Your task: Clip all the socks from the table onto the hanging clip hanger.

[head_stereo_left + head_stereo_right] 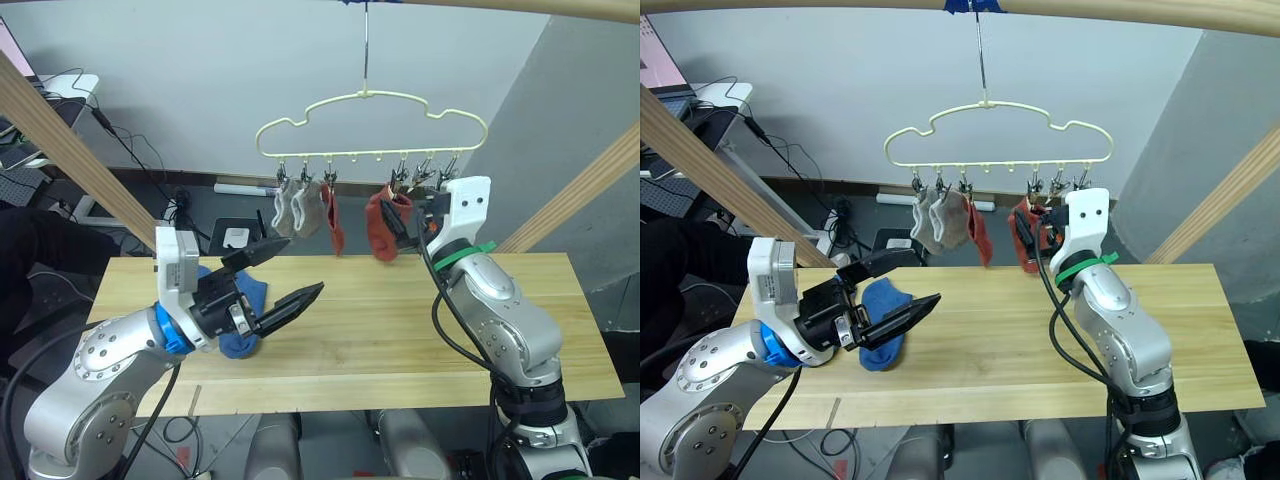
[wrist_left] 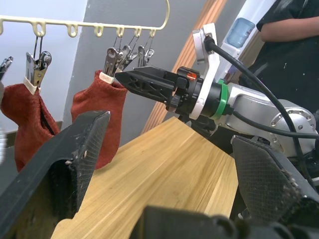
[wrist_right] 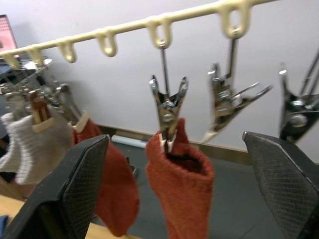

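Socks, left to right: blue socks [image 1: 883, 335] lie on the table [image 1: 1020, 340] just behind the left gripper [image 1: 902, 290], whose fingers are spread wide and hold nothing — two light grey socks [image 1: 299, 208] and two rust red socks [image 1: 384, 224] hang clipped on the clip hanger [image 1: 372, 125]. The right gripper [image 1: 400, 226], fingers wide apart, is raised beside the right-hand red sock. No readable writing; slanted wooden beams [image 1: 65, 150] flank the scene.

Clip hanger [image 1: 370, 125] pale yellow; hung socks light grey [image 1: 296, 208] and rust red [image 3: 182, 194]; table [image 1: 400, 330] light wood; blue sock [image 1: 883, 325].
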You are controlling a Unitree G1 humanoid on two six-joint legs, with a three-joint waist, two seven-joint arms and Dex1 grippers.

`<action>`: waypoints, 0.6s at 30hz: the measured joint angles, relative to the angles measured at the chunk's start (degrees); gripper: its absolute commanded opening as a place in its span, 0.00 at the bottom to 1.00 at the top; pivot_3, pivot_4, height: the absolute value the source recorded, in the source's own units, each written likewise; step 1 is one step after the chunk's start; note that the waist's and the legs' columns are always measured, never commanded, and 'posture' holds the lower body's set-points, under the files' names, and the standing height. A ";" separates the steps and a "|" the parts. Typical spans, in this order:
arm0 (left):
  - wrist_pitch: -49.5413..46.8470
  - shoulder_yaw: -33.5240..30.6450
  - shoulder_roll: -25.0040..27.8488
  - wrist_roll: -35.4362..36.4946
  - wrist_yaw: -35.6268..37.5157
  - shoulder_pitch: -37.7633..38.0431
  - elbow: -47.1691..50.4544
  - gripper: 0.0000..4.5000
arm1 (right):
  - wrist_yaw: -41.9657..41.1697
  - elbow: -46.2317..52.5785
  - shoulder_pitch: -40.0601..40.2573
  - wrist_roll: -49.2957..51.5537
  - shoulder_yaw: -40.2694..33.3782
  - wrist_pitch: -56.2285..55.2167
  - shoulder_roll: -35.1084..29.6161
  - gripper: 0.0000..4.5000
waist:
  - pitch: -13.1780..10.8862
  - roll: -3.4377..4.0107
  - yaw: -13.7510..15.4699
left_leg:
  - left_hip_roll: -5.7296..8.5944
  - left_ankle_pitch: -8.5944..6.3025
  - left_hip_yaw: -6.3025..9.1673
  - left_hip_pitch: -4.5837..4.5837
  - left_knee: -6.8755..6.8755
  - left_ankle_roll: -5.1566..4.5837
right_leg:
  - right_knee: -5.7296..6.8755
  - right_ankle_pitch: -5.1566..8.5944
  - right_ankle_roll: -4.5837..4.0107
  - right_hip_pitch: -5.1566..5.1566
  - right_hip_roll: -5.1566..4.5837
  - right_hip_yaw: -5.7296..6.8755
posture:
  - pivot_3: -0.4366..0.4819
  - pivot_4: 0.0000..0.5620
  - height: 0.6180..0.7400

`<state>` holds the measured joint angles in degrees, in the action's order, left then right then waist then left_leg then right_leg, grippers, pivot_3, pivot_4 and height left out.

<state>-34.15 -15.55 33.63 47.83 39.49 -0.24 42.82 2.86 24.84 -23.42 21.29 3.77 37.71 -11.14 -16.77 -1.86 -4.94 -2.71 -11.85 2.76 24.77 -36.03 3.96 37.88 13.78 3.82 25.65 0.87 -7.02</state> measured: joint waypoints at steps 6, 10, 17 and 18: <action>0.25 0.27 0.36 0.33 -0.02 0.20 -0.03 0.99 | -0.17 -1.13 -1.09 -2.37 -0.44 -0.52 2.18 1.00 | 0.00 0.00 -0.02 | 0.00 0.00 0.01 0.00 0.02 0.00 | -0.01 0.01 -0.01 0.01 0.00 0.02 | 0.43 0.53 1.00; 0.93 0.30 0.56 0.34 0.04 0.80 -0.04 0.99 | -0.34 -1.62 -2.08 -3.70 -0.50 -1.23 3.37 1.00 | 0.00 0.00 -0.01 | 0.00 0.00 0.00 0.00 0.02 0.00 | -0.01 0.00 -0.01 0.01 0.00 0.01 | 0.43 0.53 1.00; 1.73 0.46 1.01 0.33 0.11 1.39 -0.09 0.99 | -1.05 -2.55 -2.25 -5.10 -0.71 -2.59 4.41 1.00 | 0.00 0.00 -0.01 | 0.00 0.00 0.01 0.00 0.02 0.00 | -0.01 0.01 -0.01 0.01 0.00 0.02 | 0.43 0.53 1.00; 1.91 0.53 1.03 0.33 0.11 1.44 -0.09 0.99 | -1.23 -2.74 -2.43 -5.49 -0.72 -2.73 4.52 1.00 | 0.00 0.01 -0.01 | 0.00 0.00 0.01 0.00 0.02 0.00 | -0.01 0.01 -0.01 0.01 0.00 0.02 | 0.43 0.53 1.00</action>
<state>-32.25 -15.01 34.66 48.16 39.60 1.20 42.74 1.63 22.09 -25.85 15.80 3.05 34.98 -6.62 -16.77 -1.85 -4.95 -2.72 -11.86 2.77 24.77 -36.01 3.96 37.87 13.79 3.80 25.66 0.87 -7.00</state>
